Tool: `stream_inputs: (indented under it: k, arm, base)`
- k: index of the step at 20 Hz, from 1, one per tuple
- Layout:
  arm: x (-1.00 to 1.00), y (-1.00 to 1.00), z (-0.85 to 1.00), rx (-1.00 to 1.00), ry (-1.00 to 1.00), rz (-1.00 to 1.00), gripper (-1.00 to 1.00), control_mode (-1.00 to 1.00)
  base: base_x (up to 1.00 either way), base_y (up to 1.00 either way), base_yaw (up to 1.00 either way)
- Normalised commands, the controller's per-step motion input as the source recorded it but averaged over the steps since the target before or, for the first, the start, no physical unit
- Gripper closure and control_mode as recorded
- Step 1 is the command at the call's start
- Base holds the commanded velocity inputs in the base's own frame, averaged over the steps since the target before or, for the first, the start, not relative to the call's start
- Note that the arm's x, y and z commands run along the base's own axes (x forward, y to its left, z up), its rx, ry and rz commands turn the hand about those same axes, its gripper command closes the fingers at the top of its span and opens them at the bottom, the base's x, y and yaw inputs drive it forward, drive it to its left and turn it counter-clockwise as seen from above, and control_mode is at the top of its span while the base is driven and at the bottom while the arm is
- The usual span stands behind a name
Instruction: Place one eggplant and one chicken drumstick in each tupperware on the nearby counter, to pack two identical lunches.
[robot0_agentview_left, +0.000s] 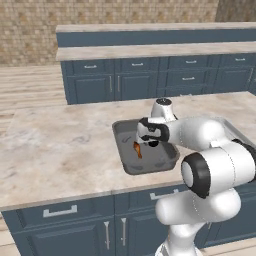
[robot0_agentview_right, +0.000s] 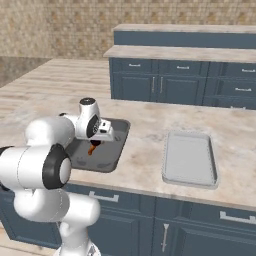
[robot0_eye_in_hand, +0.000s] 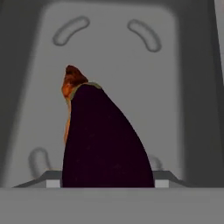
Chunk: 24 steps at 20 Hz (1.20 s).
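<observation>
My gripper (robot0_agentview_left: 149, 142) hangs over the deep dark grey tupperware tub (robot0_agentview_left: 161, 161) on the island counter (robot0_agentview_left: 60, 145), shut on a dark purple eggplant (robot0_eye_in_hand: 105, 140) that points down into the tub (robot0_eye_in_hand: 109, 48). The eggplant shows between my fingertips in the hand view. An orange-brown chicken drumstick (robot0_eye_in_hand: 71, 81) shows just past the eggplant's green cap, low inside the tub (robot0_agentview_right: 107, 159). From the base views the drumstick (robot0_agentview_left: 137, 149) (robot0_agentview_right: 92, 148) sits right below the gripper (robot0_agentview_right: 98, 141). I cannot tell whether it touches the eggplant. The shallow pale grey tupperware tray (robot0_agentview_right: 190, 161) lies bare to the right.
The beige stone top (robot0_agentview_right: 145, 142) stretches wide to the left of the tub and between tub and tray. My own white arm (robot0_agentview_left: 210, 165) covers the counter's right part in the left base view. Stepped blue counters (robot0_agentview_left: 150, 65) line the brick wall behind.
</observation>
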Motion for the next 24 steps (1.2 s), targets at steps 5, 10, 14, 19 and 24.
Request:
stream_inputs:
  k: [5, 10, 14, 19, 24]
  arm:
    - [0.16, 0.02, -0.35, 0.0, 0.0, 0.0, 1.0, -1.0]
    - [0.3, 0.03, -0.28, 0.0, 0.0, 0.0, 1.0, -1.0]
    - [0.38, 0.09, -0.24, 0.0, 0.0, 0.0, 1.0, -1.0]
    - [0.23, 0.11, -0.16, 0.0, 0.0, 0.0, 1.0, -1.0]
    - [-0.38, 0.03, 0.22, -0.01, -0.06, 0.0, -1.0, -1.0]
  base:
    - [0.0, 0.0, 0.0]
    - [0.0, 0.0, 0.0]
    - [0.0, 0.0, 0.0]
    - [0.0, 0.0, 0.0]
    - [0.0, 0.0, 0.0]
